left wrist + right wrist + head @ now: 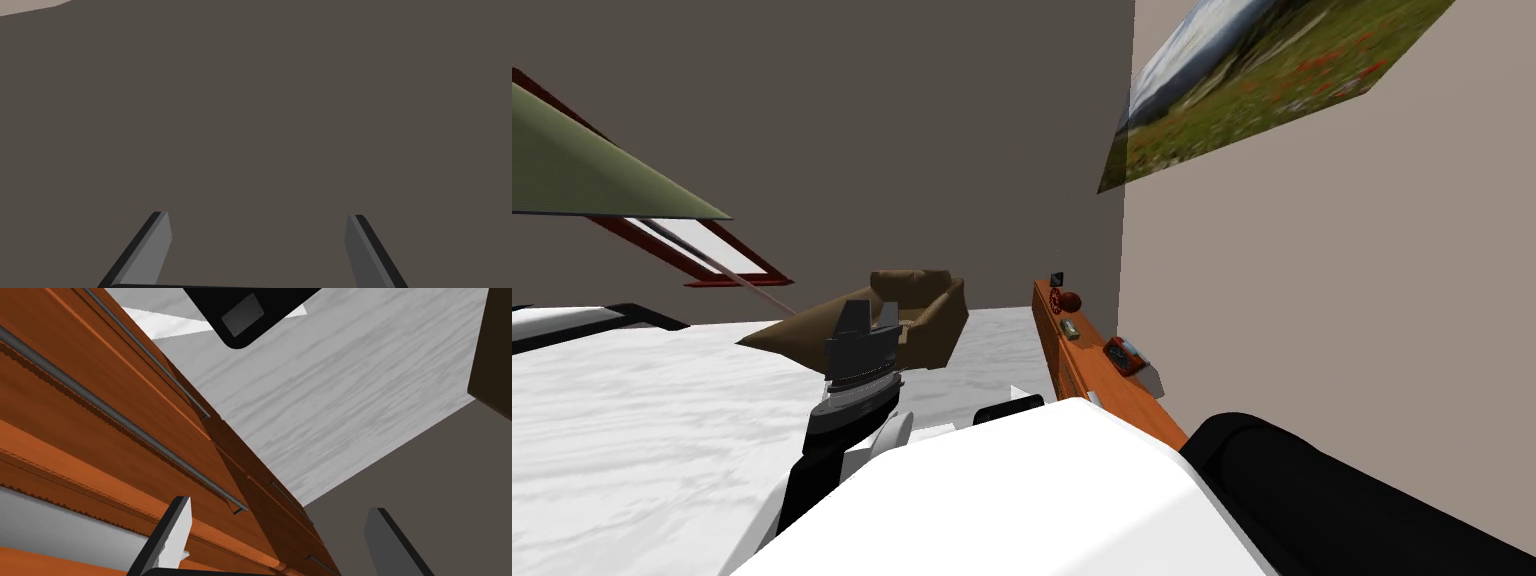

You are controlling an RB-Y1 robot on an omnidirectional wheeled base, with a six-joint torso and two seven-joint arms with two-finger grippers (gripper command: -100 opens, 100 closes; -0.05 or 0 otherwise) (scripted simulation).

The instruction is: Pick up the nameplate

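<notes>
Over by the right-hand wall runs a long orange-brown wooden counter (1092, 388), and the nameplate (1070, 330), a small greenish oblong piece, lies flat on its top. It sits between a dark red ball (1070, 301) farther along and a red-and-black boxy object (1122, 355) nearer the robot. The right gripper (280, 543) is held wide with nothing between its fingers. It is down beside the counter's drawer fronts with their grey bar handles (125, 423), above the pale grey streaked floor (325, 398), so it is below the top and well apart from the nameplate. The left gripper (870, 318) stands raised in front of a brown armchair (927, 300), also spread wide and empty, far from the counter.
</notes>
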